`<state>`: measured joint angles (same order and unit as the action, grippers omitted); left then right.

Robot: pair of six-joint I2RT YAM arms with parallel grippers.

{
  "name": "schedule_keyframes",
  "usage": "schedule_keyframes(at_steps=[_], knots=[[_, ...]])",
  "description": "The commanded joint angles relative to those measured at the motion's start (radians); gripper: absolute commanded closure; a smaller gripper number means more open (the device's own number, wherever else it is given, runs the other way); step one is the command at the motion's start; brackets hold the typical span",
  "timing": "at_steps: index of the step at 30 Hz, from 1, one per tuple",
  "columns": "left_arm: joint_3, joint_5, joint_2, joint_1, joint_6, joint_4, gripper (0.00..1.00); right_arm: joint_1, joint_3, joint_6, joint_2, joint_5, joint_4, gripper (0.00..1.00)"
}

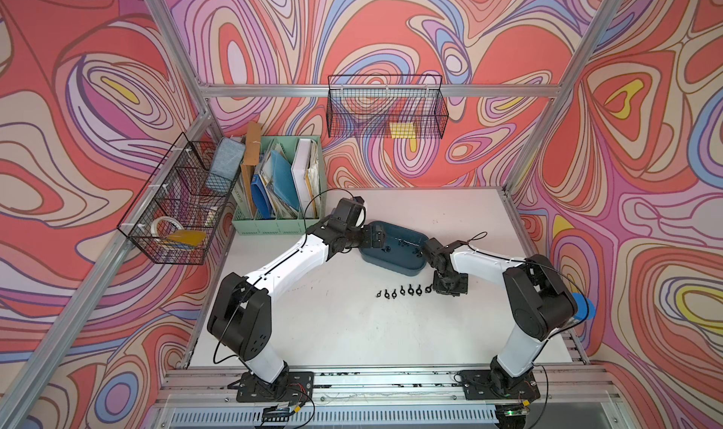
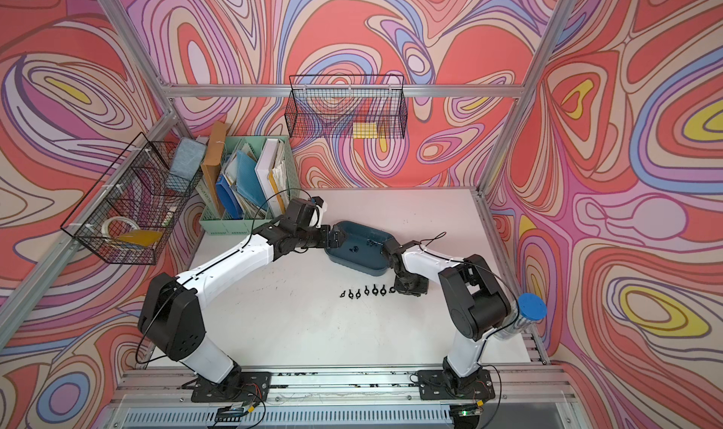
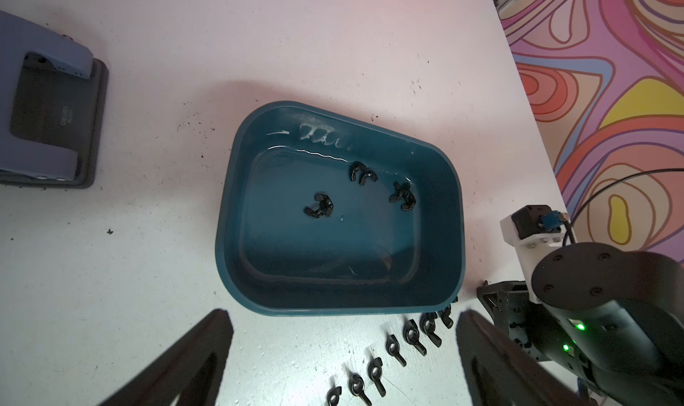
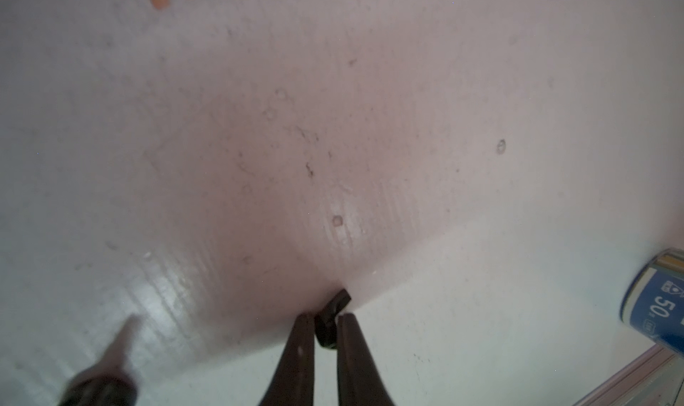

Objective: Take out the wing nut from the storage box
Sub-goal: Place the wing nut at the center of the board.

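Right gripper (image 4: 326, 321), jaws nearly shut, pinches a wing nut (image 4: 338, 302) at the table (image 4: 370, 108), ending the nut row (image 1: 402, 291) beside the storage box (image 1: 391, 269). Likely the set-down step; next, open fully and lift clear.

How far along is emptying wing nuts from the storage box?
Done: a row of wing nuts lies on the table beside the storage box. In hand: the right gripper pinches one more wing nut at the row's end. Left: several wing nuts lie inside the box, the open left gripper above it.
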<state>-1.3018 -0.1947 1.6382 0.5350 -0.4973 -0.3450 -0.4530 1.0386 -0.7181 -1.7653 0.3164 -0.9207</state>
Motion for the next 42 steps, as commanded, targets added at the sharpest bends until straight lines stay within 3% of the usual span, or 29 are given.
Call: schedule_keyframes(at_steps=[1, 7, 22, 29, 32, 36, 42], knots=[[0.017, 0.01, -0.033, -0.005, 0.005, -0.004, 0.01, -0.01, 0.006, -0.005, -0.019, -0.006, 0.017, 0.91], [0.024, 0.002, -0.036, -0.005, 0.003, 0.002, 0.01, -0.018, 0.012, 0.007, -0.024, 0.039, -0.014, 1.0], [0.033, 0.005, -0.044, -0.006, 0.002, 0.004, 0.01, -0.047, 0.037, 0.054, -0.103, 0.168, -0.084, 1.0], [0.03, 0.004, -0.046, -0.005, 0.0, 0.0, 0.01, -0.063, 0.049, 0.03, -0.117, 0.086, -0.034, 1.0], [0.029, 0.004, -0.045, -0.006, 0.001, -0.001, 0.01, -0.07, 0.044, 0.02, -0.124, 0.049, -0.012, 0.92], [0.026, 0.0, -0.043, -0.005, -0.001, -0.002, 0.01, -0.081, 0.041, 0.008, -0.137, 0.025, 0.006, 0.91], [0.029, 0.0, -0.043, -0.004, -0.003, -0.003, 0.01, -0.092, 0.049, 0.002, -0.143, 0.019, 0.009, 0.82]])
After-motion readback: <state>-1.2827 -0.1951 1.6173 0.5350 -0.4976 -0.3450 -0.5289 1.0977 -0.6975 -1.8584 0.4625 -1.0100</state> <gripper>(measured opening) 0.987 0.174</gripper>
